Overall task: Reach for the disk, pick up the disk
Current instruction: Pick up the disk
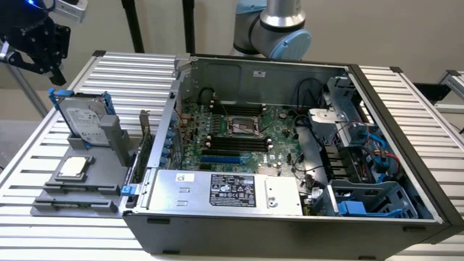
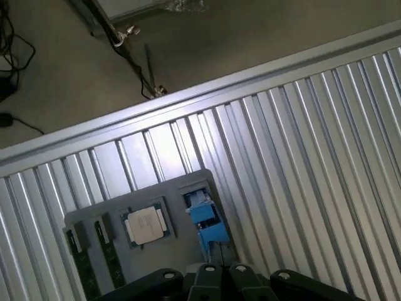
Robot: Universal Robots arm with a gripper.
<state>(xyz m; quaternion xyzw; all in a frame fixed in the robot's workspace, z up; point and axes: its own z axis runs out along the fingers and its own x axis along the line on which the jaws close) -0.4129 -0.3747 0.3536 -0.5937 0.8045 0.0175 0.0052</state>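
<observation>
Upright in a slot of the grey holder (image 1: 94, 179) on the counter (image 1: 130, 70), at the exterior view's left, the disk (image 1: 83, 117) stands on edge, probably to offer its top for gripping. Above it, well apart, the claw (image 1: 56, 75) hangs pressed together, empty.

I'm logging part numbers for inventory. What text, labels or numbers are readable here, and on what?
No text is legible.
White label on the hard drive: too small to read.
Black label on the power supply: blurred.
Top of the processor chip: nothing readable.
</observation>
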